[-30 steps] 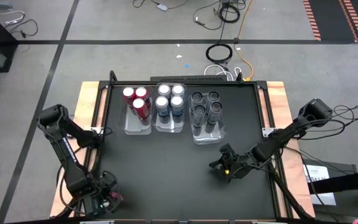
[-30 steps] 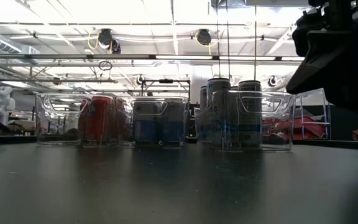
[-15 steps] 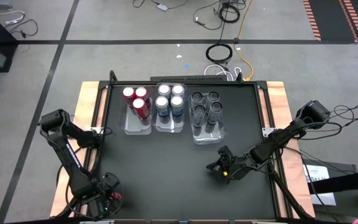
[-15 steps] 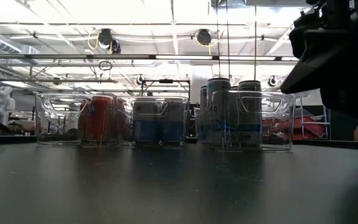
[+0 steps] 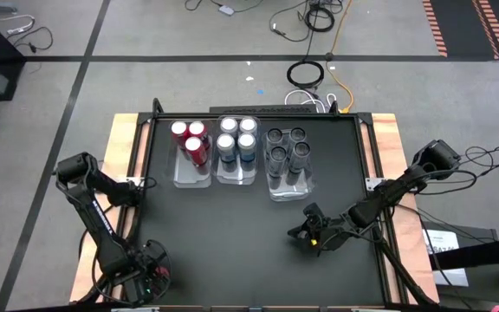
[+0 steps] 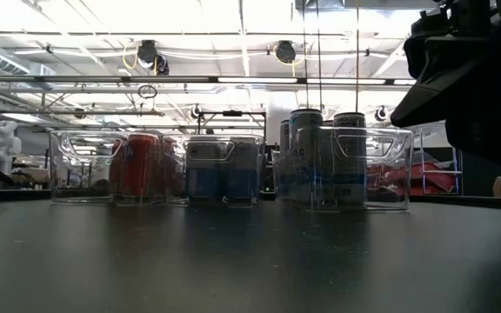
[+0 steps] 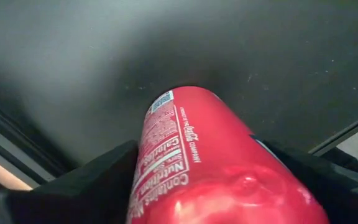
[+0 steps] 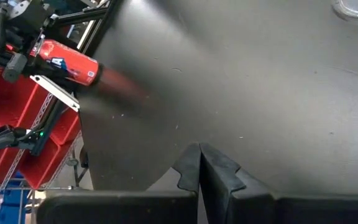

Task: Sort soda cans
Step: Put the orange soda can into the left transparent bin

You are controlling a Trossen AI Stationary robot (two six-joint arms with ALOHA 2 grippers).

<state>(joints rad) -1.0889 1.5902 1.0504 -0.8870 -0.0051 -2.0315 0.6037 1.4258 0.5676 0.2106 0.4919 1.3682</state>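
Observation:
My left gripper (image 5: pixel 151 276) is at the table's near left corner, shut on a red soda can (image 7: pixel 191 162). The right wrist view also shows that red soda can (image 8: pixel 67 62). Three other red cans (image 5: pixel 191 139), the blue-and-silver cans (image 5: pixel 236 139) and the dark grey cans (image 5: pixel 288 149) stand upright in three clear trays at the far side. The low view shows the red cans (image 6: pixel 139 165), the blue-and-silver cans (image 6: pixel 224 169) and the dark grey cans (image 6: pixel 329 156) side by side. My right gripper (image 5: pixel 307 232) hovers shut and empty over the table's near right part, in front of the grey tray. My left gripper pinches the red can by its side wall (image 7: pixel 160 155), one finger (image 7: pixel 98 180) on either side. The can lies along the fingers, with its free end (image 7: pixel 179 99) sticking out past them over the table. In the right wrist view it is roughly upright, its lower end at or just over the table top.
The three clear trays (image 5: pixel 199 178) stand in a row along the far half of the black table top (image 5: pixel 232 234). A raised frame rail (image 5: pixel 137 173) runs along the table's left and right sides. Red bins (image 8: pixel 17 99) stand beyond the left corner.
My right gripper has moved a little toward the table's near left, staying shut. My left arm's upper joint has sunk slightly toward the near side, and its gripper has stayed at the corner with the red can.

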